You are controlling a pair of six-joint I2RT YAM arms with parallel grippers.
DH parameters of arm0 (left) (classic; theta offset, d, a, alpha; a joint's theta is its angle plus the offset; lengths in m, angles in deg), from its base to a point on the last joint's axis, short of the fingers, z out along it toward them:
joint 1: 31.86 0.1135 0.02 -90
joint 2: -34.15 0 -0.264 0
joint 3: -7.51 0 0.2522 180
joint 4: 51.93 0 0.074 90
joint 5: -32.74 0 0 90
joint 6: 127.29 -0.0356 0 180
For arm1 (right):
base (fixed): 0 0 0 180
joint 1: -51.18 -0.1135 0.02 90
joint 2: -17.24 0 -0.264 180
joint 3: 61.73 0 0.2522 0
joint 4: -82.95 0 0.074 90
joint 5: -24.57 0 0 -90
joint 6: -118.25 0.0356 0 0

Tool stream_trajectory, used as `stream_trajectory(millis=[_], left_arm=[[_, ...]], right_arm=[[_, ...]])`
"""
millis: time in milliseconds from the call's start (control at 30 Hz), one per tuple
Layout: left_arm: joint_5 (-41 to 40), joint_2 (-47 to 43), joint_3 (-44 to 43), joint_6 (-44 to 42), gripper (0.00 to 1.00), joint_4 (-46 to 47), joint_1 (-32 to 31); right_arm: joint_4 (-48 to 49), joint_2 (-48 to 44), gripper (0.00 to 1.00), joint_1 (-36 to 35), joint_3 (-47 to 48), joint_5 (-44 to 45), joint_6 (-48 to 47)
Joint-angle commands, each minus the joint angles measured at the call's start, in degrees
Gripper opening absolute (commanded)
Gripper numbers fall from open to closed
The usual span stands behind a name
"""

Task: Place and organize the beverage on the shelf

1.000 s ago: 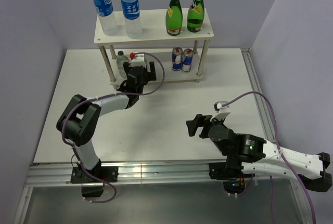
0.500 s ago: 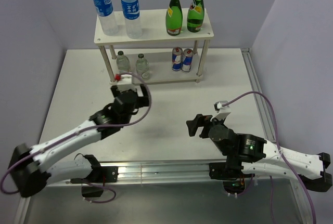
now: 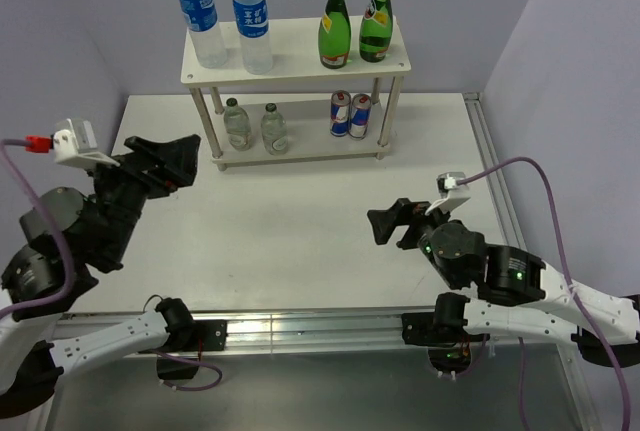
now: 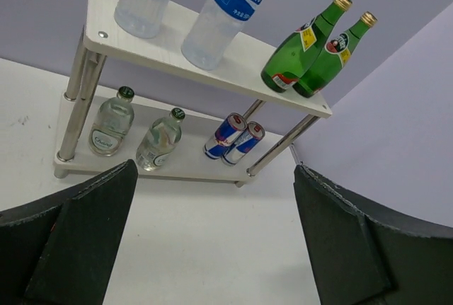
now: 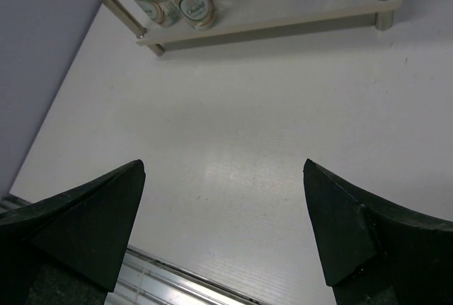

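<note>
Only the top external view takes in the whole scene. The shelf (image 3: 295, 56) is set at the far edge of the white table (image 3: 300, 221). The left gripper (image 3: 188, 159) is held off the shelf's front left corner, apart from it, and the right gripper (image 3: 380, 228) is held over the table's near right part. Both pairs of fingers are seen spread wide, with nothing held between them.

In the left wrist view the shelf is shown from the front, and screw heads (image 4: 103, 35) can be made out at the corners of its top board; the caps of the water bottles are cut off there. In the right wrist view only the lower board's front edge and the bases of what stands on it are shown.

The shelf is made of two pale beige rectangular boards carried on four round legs (image 4: 78, 100), and it is wider than it is tall.

On the upper board, two water bottles (image 3: 200, 16) with blue labels are stood at the left and two green glass bottles (image 3: 334, 26) with gold caps and yellow neck labels at the right. On the lower board, two small clear bottles (image 3: 236, 124) are placed at the left and two blue-and-silver cans (image 3: 341, 114) at the right. White characters are printed on the blue labels, but they cannot be read, and no brand name can be made out on the cans or the glass bottles.
</note>
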Motion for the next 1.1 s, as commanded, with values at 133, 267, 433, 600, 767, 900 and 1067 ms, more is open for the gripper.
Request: stream_trajectory(millis=[133,267,433,600,767,900,1067], left_arm=[[-2.4,5.3,-9.4,-1.9,0.99,-14.8,-0.2],[-2.0,5.3,-8.7,-2.3,0.99,-14.1,-0.2],[-1.8,5.4,-7.3,-3.0,0.99,-13.0,-0.2],[-1.8,6.1,-7.1,-3.4,0.99,-13.0,-0.2],[-1.5,6.2,-6.9,-3.5,0.99,-12.7,-0.2],[-1.5,6.0,-6.7,-3.9,0.99,-12.5,-0.2],[-0.7,5.9,-6.8,-4.5,0.99,-11.7,-0.2]], right_arm=[[-6.5,-3.0,1.0,0.1,6.4,3.5,-1.7],[-7.7,-3.3,1.0,0.1,7.5,4.7,-1.7],[-7.8,-2.8,1.0,0.1,7.7,5.3,-1.9],[-7.6,-2.3,1.0,0.1,7.7,5.5,-1.9],[-7.0,-2.3,1.0,0.1,7.5,5.6,-2.1],[-6.8,-2.3,1.0,0.2,7.3,5.6,-2.4],[-6.3,-2.3,1.0,0.1,7.1,5.6,-2.7]])
